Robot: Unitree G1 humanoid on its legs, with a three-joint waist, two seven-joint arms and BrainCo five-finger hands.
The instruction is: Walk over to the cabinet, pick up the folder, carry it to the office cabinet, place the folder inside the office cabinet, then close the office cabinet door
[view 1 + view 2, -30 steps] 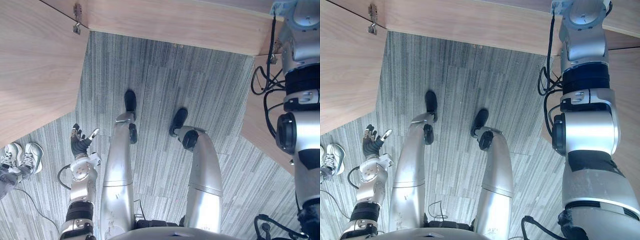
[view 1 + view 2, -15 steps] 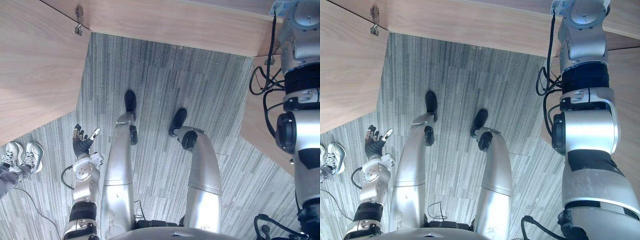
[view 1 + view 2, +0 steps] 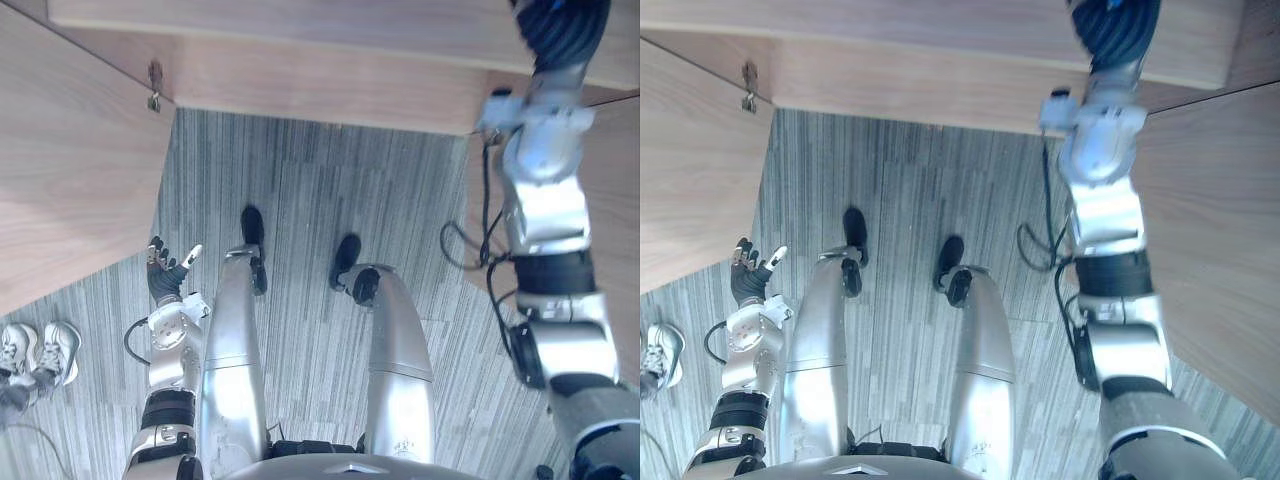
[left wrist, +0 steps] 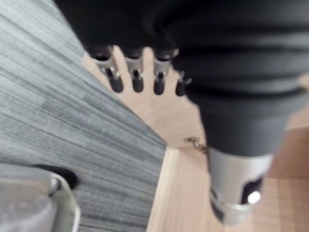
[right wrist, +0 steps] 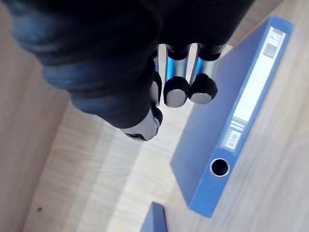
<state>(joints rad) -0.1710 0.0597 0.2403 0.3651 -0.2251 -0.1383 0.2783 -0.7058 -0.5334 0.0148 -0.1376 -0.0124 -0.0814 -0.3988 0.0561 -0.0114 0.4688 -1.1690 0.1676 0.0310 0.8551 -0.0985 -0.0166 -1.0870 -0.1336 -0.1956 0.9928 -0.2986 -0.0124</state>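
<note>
Wooden shelf (image 5: 96, 159) bears the blue folder (image 5: 227, 121), lying flat just past our right hand (image 5: 176, 72), whose fingers are straight, together and gripping nothing. We judge a grasp pending. Left hand (image 3: 163, 275) idles, fingers spread.

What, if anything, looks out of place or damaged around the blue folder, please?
Nothing stands out: the blue folder lies intact on the wooden surface, the right hand open over it.

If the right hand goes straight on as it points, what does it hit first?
Probably the blue folder lying on the wooden shelf; the right hand points at its broad side. Depth is unclear.
</note>
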